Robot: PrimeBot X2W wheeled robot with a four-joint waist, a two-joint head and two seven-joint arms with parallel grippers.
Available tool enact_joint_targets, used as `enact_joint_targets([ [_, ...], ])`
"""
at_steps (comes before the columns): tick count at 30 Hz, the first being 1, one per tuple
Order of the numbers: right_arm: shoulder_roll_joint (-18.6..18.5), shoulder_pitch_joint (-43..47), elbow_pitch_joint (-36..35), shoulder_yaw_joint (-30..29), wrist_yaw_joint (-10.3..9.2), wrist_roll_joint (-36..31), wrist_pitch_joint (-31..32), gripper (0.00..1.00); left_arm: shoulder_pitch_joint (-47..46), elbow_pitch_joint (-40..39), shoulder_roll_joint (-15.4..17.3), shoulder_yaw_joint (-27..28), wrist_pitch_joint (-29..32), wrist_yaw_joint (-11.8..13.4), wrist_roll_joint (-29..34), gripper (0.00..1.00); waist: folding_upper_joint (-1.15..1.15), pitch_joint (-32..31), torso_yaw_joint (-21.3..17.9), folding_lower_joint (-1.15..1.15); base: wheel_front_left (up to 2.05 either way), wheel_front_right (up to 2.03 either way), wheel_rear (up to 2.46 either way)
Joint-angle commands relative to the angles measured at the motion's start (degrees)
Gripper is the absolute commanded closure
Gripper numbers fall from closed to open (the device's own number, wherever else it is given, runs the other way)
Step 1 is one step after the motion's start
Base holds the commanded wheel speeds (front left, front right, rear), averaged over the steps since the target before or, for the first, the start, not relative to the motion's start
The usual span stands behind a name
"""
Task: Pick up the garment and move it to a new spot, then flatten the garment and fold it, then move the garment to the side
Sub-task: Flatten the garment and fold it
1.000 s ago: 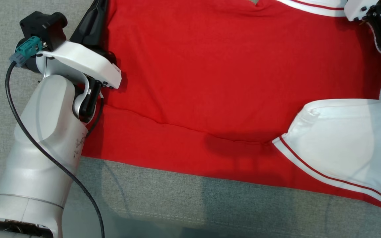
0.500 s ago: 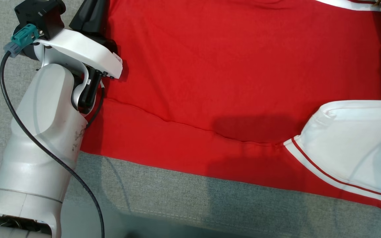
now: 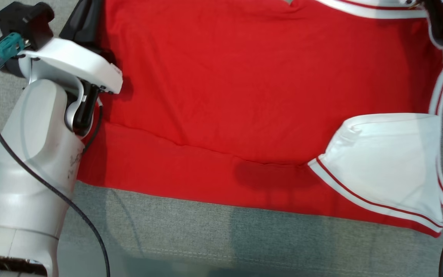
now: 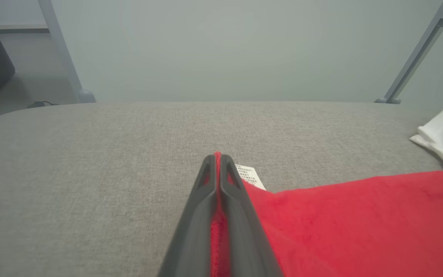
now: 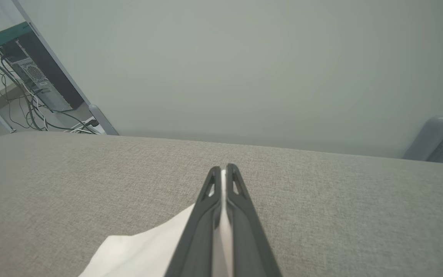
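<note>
Here, the grey padded surface runs along the near edge. On it the garment, red with white striped trim, lies spread out, with one white sleeve folded inward over its right side. At the far left edge, the left gripper is clamped tight on red fabric beside a white label. At the far right, the right gripper is closed on white fabric.
</note>
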Motion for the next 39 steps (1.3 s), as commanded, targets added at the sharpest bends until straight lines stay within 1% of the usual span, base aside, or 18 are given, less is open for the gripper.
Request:
enact_joint_targets([
  [1, 0.80, 3.02, -3.31, 1.08, 0.24, 2.24, -0.90, 1.00, 1.58, -0.77, 3.24, 2.08, -0.26, -0.39, -0.07, 1.00, 0.00, -1.83, -1.33, 0.00, 0.00, 0.00, 0.00],
  [3, -0.35, 6.07, -7.82, 3.06, 0.24, 6.45, -0.95, 1.00, 3.68, -0.27, 4.26, 2.86, -0.26, -0.39, -0.24, 1.00, 0.00, -3.91, -2.78, 0.00, 0.00, 0.00, 0.00],
  [4, -0.35, 6.07, -7.82, 3.06, 0.24, 6.45, -0.95, 1.00, 3.68, -0.27, 4.26, 2.86, -0.26, -0.39, -0.24, 1.00, 0.00, -3.91, -2.78, 0.00, 0.00, 0.00, 0.00],
  [5, -0.94, 7.28, -9.45, 3.89, 0.24, 7.82, -0.73, 1.00, 4.50, -0.17, 4.56, 3.14, -0.26, -0.39, -0.49, 1.00, 0.00, -4.65, -3.27, 0.00, 0.00, 0.00, 0.00],
  [6, -2.27, 9.93, -12.80, 5.22, 0.24, 10.93, -0.28, 1.00, 6.25, -0.06, 5.39, 3.69, -0.26, -0.39, -0.91, 1.00, 0.00, -6.17, -4.20, 0.00, 0.00, 0.00, 0.00],
  [9, -4.58, 14.02, -17.46, 6.74, 0.24, 14.91, -0.39, 1.00, 8.97, -0.05, 6.51, 4.79, -0.26, -0.39, -1.54, 1.00, 0.00, -8.53, -5.42, 0.00, 0.00, 0.00, 0.00],
  [15, -8.99, 22.11, -24.65, 9.44, 0.24, 20.40, -0.70, 1.00, 14.34, -0.03, 8.14, 5.87, -0.26, -0.39, -2.43, 1.00, 0.00, -13.22, -7.17, 0.00, 0.00, 0.00, 0.00],
  [19, -11.18, 27.49, -29.24, 10.94, 0.24, 23.85, -0.29, 1.00, 17.60, -0.02, 9.30, 5.85, -0.26, -0.39, -3.72, 1.00, 0.00, -15.82, -7.96, 0.00, 0.00, 0.00, 0.00],
  [25, -14.13, 35.29, -35.75, 13.20, 0.24, 27.84, 1.17, 1.00, 22.51, -0.65, 10.21, 4.71, -0.26, -0.39, -4.69, 1.00, 0.00, -19.07, -8.88, 0.00, 0.00, 0.00, 0.00],
  [31, -16.11, 41.58, -38.91, 14.65, 0.24, 29.64, 2.10, 1.00, 26.72, -0.35, 10.61, 3.03, -0.26, -0.39, -6.08, 1.00, 0.00, -21.22, -9.28, 0.00, 0.00, 0.00, 0.00],
  [39, -15.38, 47.23, -39.50, 15.25, 0.24, 31.01, 2.26, 1.00, 29.47, 0.75, 8.99, 2.93, -0.26, -0.39, -6.29, 1.00, 0.00, -22.26, -8.87, 0.00, 0.00, 0.00, 0.00],
])
